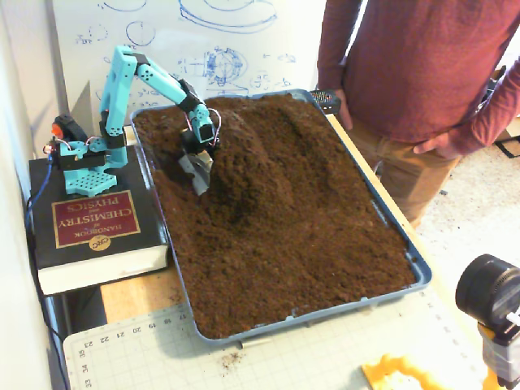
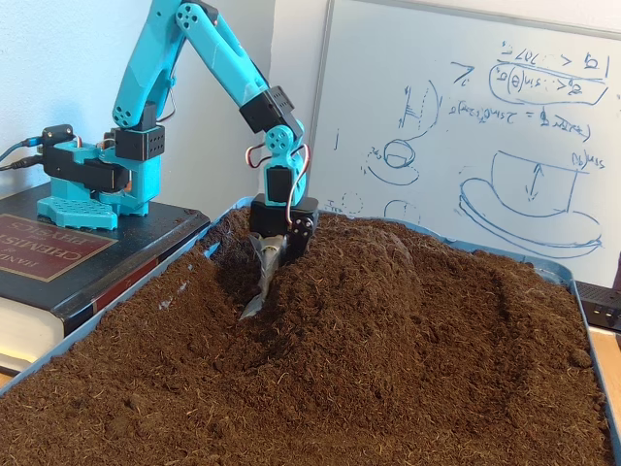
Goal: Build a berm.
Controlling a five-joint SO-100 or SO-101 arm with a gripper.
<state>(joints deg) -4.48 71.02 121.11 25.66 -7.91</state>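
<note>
Against the left flank of the berm [image 1: 244,162] [image 2: 388,291], as the higher fixed view shows it, presses the metal scoop [image 1: 197,172] [image 2: 260,286], blade edge-on and tip sunk into loose dark soil. Mounted on the gripper [image 1: 198,171] [image 2: 262,282] of the turquoise arm [image 1: 142,73] [image 2: 209,49], reaching down from its base on a thick chemistry handbook [image 1: 93,223] [image 2: 58,257] beside the blue tray [image 1: 422,272] [image 2: 15,379]. Whether spread or clenched, impossible to judge: no separate fingers visible, only the single blade below the black servo block. Running from the tray's far edge near the whiteboard [image 1: 203,41] [image 2: 466,126] toward the middle, with a rounded crest and sloping sides, higher than the flatter soil [image 1: 301,268] [image 2: 194,417] filling the near half of the tray. Just beside the blade, on the side away from the ridge, a dark hollow in the soil. Seen from the low fixed view, rising to the right of the scoop and touching it, crest level with the black servo block. Standing at the tray's right edge in the higher fixed view, a person [image 1: 414,73] in a maroon sweater. Under the tray's near edge, a pale cutting mat [image 1: 162,357].
</note>
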